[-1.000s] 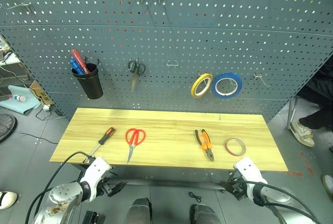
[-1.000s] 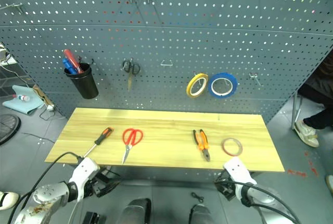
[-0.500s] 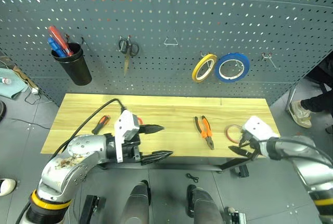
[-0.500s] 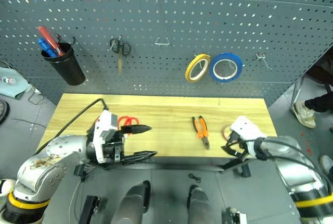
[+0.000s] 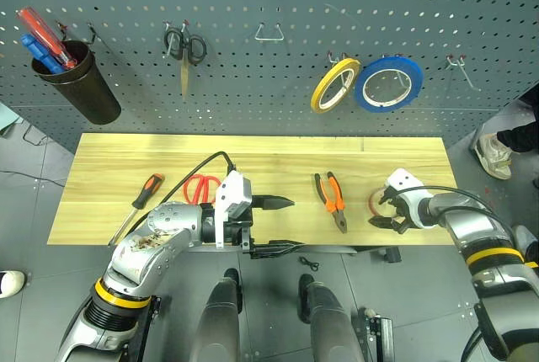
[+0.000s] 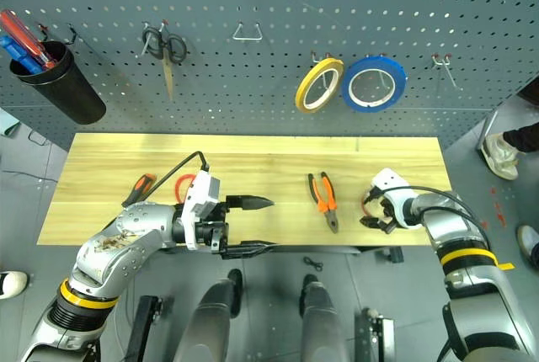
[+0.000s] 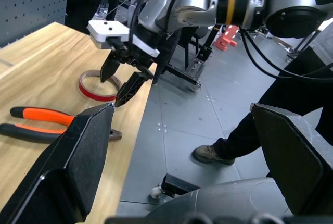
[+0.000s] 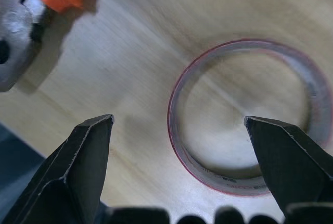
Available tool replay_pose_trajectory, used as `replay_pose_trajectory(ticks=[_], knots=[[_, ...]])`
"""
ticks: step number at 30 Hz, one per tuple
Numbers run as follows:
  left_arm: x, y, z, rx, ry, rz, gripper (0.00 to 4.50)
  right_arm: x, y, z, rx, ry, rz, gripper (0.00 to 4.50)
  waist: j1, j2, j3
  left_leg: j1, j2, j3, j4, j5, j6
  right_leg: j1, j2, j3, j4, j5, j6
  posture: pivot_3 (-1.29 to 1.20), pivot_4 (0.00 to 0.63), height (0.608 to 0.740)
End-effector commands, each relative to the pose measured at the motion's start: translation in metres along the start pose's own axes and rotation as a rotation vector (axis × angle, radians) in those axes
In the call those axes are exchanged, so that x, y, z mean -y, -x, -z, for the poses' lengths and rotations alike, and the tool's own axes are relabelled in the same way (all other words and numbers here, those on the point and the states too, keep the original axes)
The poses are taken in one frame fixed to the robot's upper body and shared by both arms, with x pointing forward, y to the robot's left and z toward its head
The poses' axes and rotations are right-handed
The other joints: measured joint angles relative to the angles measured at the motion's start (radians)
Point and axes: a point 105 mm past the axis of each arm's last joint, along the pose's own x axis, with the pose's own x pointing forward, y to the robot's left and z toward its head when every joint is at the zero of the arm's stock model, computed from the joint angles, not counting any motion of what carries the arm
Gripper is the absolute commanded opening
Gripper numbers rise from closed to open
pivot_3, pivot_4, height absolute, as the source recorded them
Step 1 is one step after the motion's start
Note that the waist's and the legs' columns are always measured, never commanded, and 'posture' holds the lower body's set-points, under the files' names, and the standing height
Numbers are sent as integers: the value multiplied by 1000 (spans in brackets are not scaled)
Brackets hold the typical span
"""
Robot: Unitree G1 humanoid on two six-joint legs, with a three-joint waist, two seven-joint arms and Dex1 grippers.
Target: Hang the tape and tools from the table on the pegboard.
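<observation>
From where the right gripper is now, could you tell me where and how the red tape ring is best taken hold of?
Grip the red tape by its thin wall, from above, with one finger inside the ring and one outside. It lies flat on the table, so its sides offer little height. The open right gripper hangs just above its near rim, and the pliers lie apart, so the near wall looks the easiest.
</observation>
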Motion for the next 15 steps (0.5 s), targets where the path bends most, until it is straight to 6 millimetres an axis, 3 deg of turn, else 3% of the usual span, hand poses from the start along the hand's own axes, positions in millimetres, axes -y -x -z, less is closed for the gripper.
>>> replay_pose_trajectory(ticks=[1, 3, 4, 15], knots=[[8, -2, -8, 27, -33, 23, 4473, -1, -2, 7, -16, -7, -24, 4500, 1, -1, 4, 0, -1, 0, 0, 0, 0, 0, 0, 1, 0, 0, 0, 103, 437, 740], [8, -3, -9, 29, -33, 22, 4473, -2, -5, 9, -19, -4, -29, 4500, 1, -2, 5, 0, -1, 0, 1, 0, 0, 1, 0, 2, 0, 0, 0, 109, 437, 740], [8, -3, -10, 30, -36, 22, 4500, -1, -6, 9, -19, -1, -26, 3945, 1, -3, 5, 0, -1, 0, 1, 0, 0, 1, 0, 2, 0, -1, -1, 109, 437, 740], [9, -9, -13, 55, -41, 28, 4500, -2, -12, 16, -6, 96, -9, 170, 0, -4, 6, 0, -2, 0, 2, 0, -1, 2, 0, 4, 0, 0, 1, 101, 413, 740]])
